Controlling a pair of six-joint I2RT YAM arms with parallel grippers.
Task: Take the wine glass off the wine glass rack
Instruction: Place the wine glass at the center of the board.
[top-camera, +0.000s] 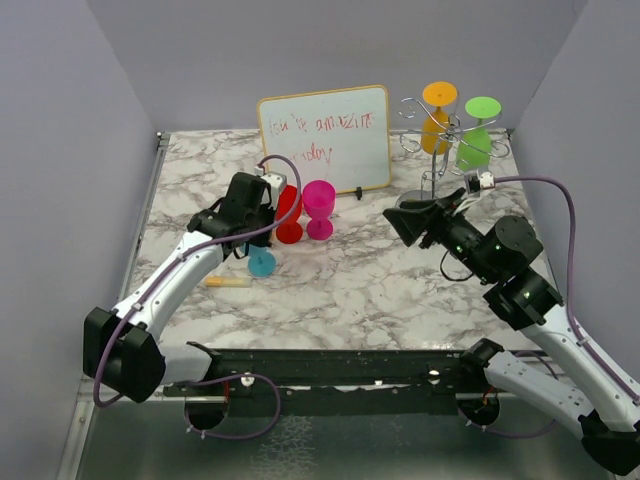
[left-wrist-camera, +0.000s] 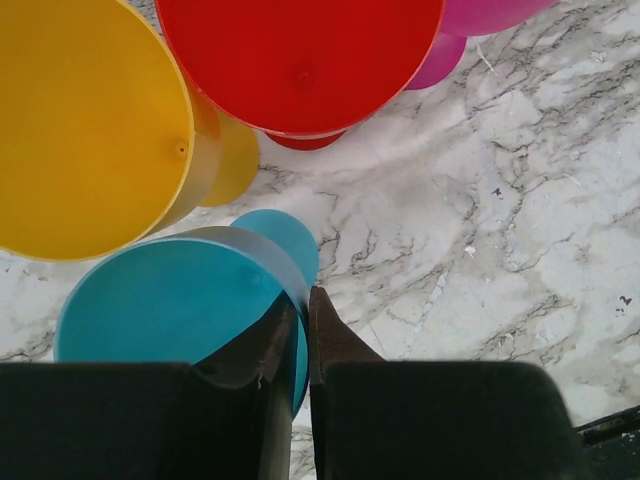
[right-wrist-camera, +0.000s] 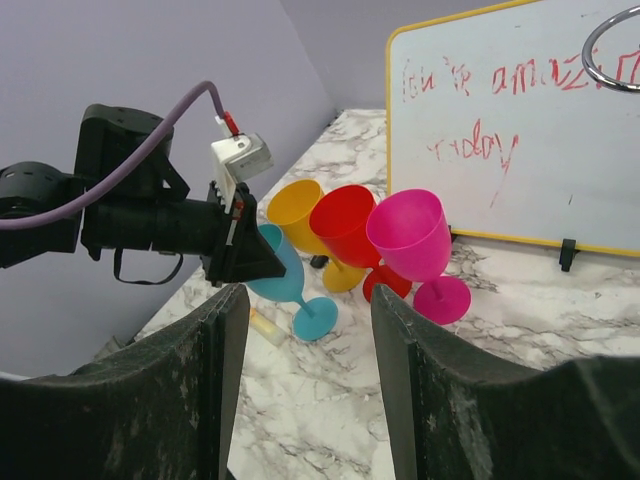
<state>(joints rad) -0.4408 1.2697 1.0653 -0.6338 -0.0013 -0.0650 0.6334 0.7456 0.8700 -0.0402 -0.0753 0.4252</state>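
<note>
The wine glass rack (top-camera: 432, 150) stands at the back right, a silver wire stand. An orange wine glass (top-camera: 437, 115) and a green wine glass (top-camera: 477, 138) hang on it upside down. My right gripper (right-wrist-camera: 310, 300) is open and empty, in front of the rack and pointing left, well short of it. My left gripper (left-wrist-camera: 303, 300) is shut on the rim of a blue wine glass (left-wrist-camera: 170, 300), which tilts with its foot (right-wrist-camera: 315, 320) near the table. Yellow (right-wrist-camera: 298, 212), red (right-wrist-camera: 345, 225) and pink (right-wrist-camera: 410, 232) glasses stand just behind it.
A whiteboard (top-camera: 325, 135) with red writing leans at the back middle. A small yellow stick (top-camera: 228, 282) lies on the marble table (top-camera: 360, 280) near the blue glass. Grey walls close in the left, right and back.
</note>
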